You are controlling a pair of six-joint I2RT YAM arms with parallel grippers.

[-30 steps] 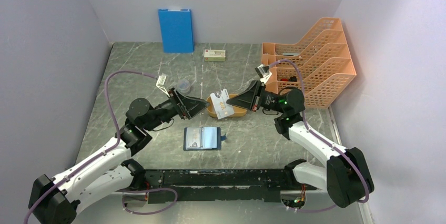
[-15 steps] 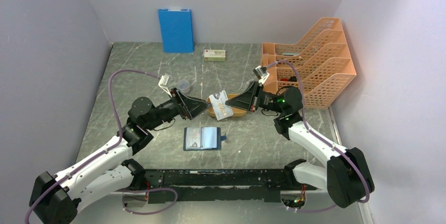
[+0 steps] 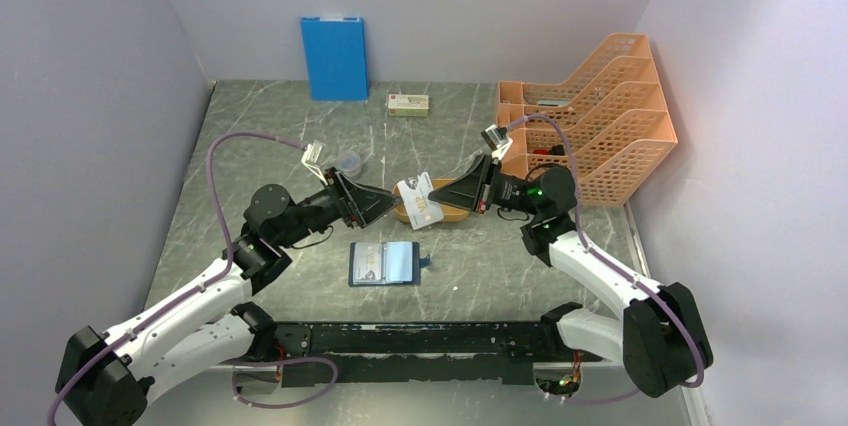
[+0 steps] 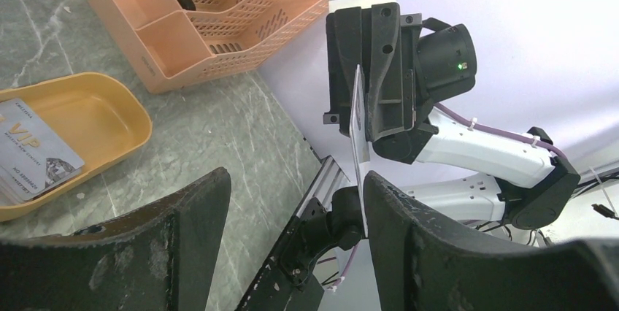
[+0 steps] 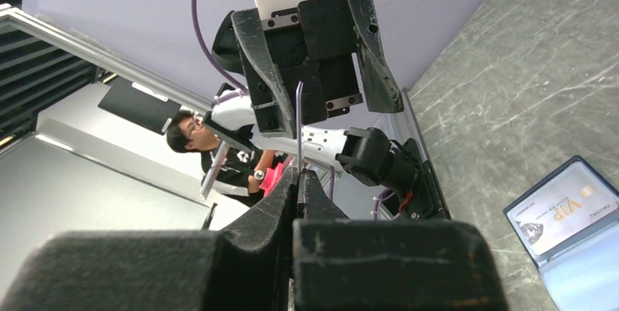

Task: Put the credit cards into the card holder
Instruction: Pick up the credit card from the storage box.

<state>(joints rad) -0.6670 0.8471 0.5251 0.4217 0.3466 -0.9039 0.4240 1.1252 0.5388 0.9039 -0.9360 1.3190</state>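
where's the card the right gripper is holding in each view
top external: card at centre, overlapping the orange tray
left wrist: card edge-on, right of centre
right wrist: card edge-on, centre
shared landmark: grey marble table, in all three

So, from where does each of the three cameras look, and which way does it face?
Top: high behind the robot, looking down on the table; left arm and right arm show, tips nearly meeting.
Left wrist: looks along its own open fingers at the right gripper, shut on a card; tray at left.
Right wrist: looks past its shut fingers at the left gripper; card holder lower right.
Shared: both wrist views see that card edge-on.
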